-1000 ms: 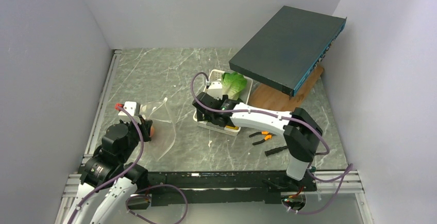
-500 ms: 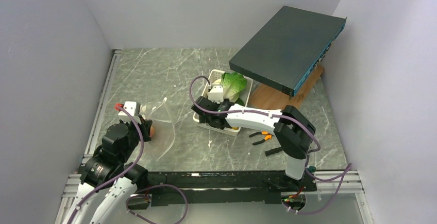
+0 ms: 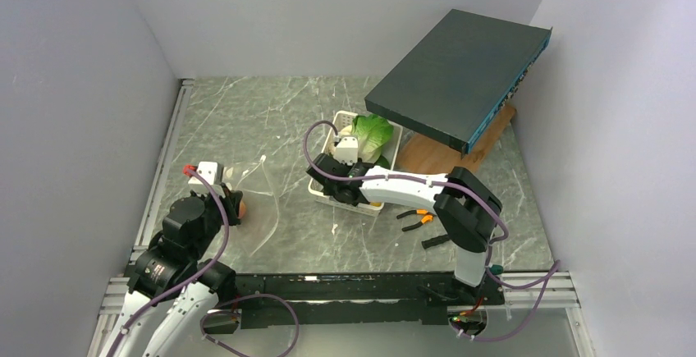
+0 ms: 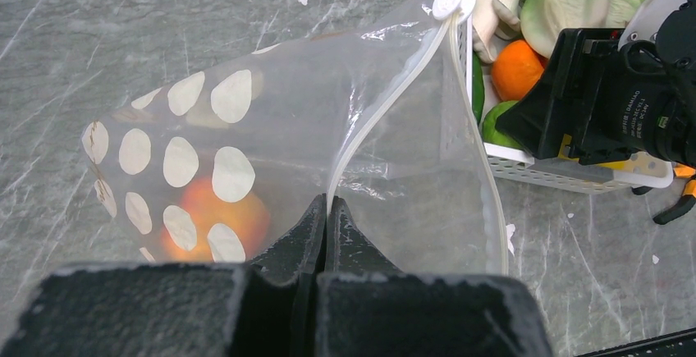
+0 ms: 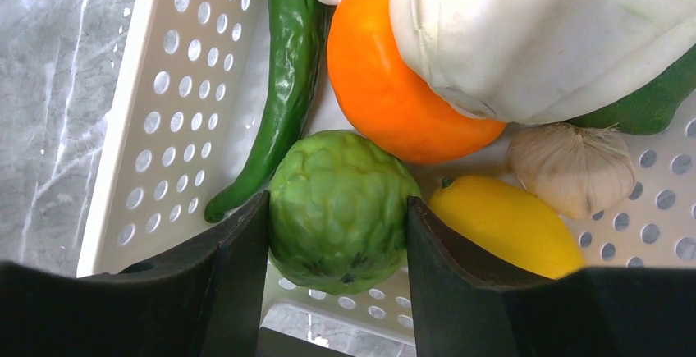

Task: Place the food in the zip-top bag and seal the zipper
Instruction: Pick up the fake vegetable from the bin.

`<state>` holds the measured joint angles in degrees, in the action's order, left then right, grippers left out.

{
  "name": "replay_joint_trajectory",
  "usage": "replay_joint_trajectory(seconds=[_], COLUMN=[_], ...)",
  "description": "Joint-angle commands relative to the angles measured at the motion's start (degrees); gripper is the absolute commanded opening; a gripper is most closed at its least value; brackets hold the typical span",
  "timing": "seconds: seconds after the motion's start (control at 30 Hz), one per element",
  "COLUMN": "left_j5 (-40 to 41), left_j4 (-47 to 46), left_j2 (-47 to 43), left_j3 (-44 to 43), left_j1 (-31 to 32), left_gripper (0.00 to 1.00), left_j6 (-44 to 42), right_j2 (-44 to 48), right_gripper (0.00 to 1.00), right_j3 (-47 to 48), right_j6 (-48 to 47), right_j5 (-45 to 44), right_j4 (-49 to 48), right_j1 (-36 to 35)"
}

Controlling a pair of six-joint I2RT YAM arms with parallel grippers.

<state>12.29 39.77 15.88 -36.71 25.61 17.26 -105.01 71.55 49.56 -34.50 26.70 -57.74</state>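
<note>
**A:** Where's the bag?

**B:** The bag (image 4: 246, 127) lies on the worktop (image 3: 246, 119) at the near left, just ahead of the left arm. Its mouth gapes toward the basket (image 5: 164, 111). A peach (image 4: 222, 213) sits deep inside, behind the white dots.

**A:** And the zipper?

**B:** The zipper (image 4: 386, 102) runs from a round white tab at its far end down into the left gripper (image 4: 327, 209). That gripper is pinched tight on the bag's rim.

**A:** How does that arm sit?

**B:** It is folded low over its base with the elbow bent, and the gripper points away across the worktop.

**A:** The right arm?

**B:** It reaches left from its base, with the forearm stretched almost level over the worktop. The wrist is tipped down into the basket's near end. The right gripper (image 5: 336, 209) is partly closed around the lime (image 5: 345, 168), with a finger against each side.

**A:** What's around the lime?

**B:** In the wrist view, the orange (image 5: 394, 86) touches it from beyond and the lemon (image 5: 509, 226) lies just to its right. A chilli (image 5: 283, 70) runs along the left wall. The garlic (image 5: 574, 168) sits next to the lemon, and the lettuce (image 5: 525, 37) lies over the orange.

**A:** Farther out?

**B:** The pliers (image 3: 417, 219) lie on the worktop just right of the basket, by the forearm. A dark flat box (image 3: 460, 78) sits tilted at the far right.
</note>
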Motion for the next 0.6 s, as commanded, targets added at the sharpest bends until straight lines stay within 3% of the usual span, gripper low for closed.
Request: replay_joint_trajectory(seconds=[0.0,0.3,0.47,0.57], left_j5=[-0.5,-0.4,-0.4,-0.7], left_j4=[-2.1,-2.1,-2.2,-2.2], left_j2=[0.6,0.3,0.1,0.3], left_j3=[-1.0,-1.0,-0.9,-1.0], left_j1=[0.2,0.2,0.2,0.2], left_gripper=[0.0,0.0,0.0,0.0], left_j6=[0.1,0.1,0.2,0.1], right_j2=[1.9,11.5,18.3,22.9], right_gripper=[0.26,0.0,0.0,0.0], right_j3=[0.9,-1.3,-7.1,-11.4], right_j6=[-0.3,-2.2,-8.7,-14.1], right_j5=[-1.1,-2.3,0.2,6.6], right_j4=[1.9,0.6,-8.9,-17.1], right_j1=[0.4,0.4,0.4,0.3])
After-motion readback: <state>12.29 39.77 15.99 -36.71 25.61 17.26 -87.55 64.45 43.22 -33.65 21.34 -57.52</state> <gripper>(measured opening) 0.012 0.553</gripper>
